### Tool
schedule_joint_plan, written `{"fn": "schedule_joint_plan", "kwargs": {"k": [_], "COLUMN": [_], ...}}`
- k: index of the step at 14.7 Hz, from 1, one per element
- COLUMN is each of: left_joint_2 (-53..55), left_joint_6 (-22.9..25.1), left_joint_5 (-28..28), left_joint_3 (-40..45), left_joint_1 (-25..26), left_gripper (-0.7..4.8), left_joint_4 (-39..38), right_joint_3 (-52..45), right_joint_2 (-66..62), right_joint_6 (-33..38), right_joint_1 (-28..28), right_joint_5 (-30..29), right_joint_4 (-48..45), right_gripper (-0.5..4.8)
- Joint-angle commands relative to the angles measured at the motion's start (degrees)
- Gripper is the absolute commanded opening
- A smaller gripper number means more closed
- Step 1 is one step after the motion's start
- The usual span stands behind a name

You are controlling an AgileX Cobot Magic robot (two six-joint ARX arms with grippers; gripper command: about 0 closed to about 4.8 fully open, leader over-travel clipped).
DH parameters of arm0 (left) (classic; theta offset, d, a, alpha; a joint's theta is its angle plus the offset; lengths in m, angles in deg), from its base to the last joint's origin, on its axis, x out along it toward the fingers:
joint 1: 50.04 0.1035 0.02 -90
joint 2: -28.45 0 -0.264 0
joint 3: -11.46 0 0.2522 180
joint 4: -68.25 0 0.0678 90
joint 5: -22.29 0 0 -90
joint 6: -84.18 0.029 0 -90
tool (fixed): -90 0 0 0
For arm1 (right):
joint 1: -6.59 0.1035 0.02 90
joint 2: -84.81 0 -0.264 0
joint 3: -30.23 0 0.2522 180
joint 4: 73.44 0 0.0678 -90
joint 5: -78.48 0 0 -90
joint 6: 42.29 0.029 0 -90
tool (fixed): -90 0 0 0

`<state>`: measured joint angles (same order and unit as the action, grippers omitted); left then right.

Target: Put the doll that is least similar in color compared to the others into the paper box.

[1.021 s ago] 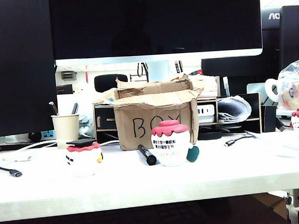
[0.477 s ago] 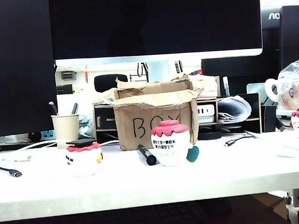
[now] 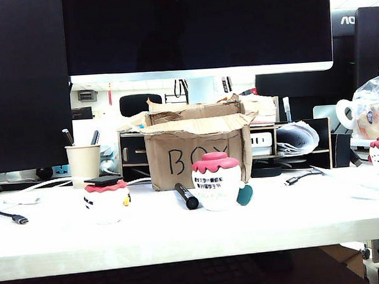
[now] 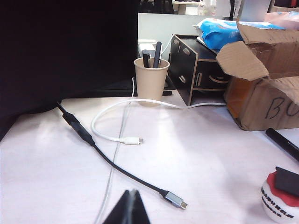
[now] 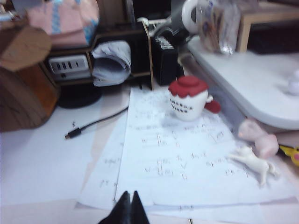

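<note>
A doll is in view in every frame. The paper box (image 3: 196, 148), brown cardboard with ragged flaps and "BOX" in marker, stands mid-table below the monitor; part of it also shows in the left wrist view (image 4: 266, 102) and the right wrist view (image 5: 21, 93). My left gripper (image 4: 132, 192) is shut and empty, low over the white table near a black cable. My right gripper (image 5: 129, 193) is shut and empty over loose papers. Neither gripper shows in the exterior view.
A white doll with a pink-red cap (image 3: 216, 182) and a white doll with a black hat (image 3: 106, 198) stand in front of the box, with a black marker (image 3: 186, 197) between them. A paper cup with pens (image 3: 83, 164) stands at the left. Another red-capped doll (image 5: 189, 99) sits on papers (image 5: 187, 154).
</note>
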<state>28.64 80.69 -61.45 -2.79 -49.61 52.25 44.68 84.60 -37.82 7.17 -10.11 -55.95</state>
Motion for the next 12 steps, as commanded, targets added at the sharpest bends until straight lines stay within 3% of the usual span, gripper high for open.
{"fn": "schedule_joint_plan", "kwargs": {"k": [1,12], "left_joint_2": [0.00,0.00], "left_joint_6": [0.04,0.04], "left_joint_5": [0.20,0.20], "left_joint_3": [-0.07,-0.07], "left_joint_1": [0.00,0.00], "left_gripper": [-0.05,-0.05], "left_joint_4": [0.61,0.61], "right_joint_3": [-0.17,-0.17], "right_joint_2": [0.02,0.02], "right_joint_6": [0.02,0.02], "right_joint_1": [0.02,7.10], "right_joint_5": [-0.52,-0.44], "right_joint_4": [-2.95,-3.98], "right_gripper": [-0.05,-0.05]}}
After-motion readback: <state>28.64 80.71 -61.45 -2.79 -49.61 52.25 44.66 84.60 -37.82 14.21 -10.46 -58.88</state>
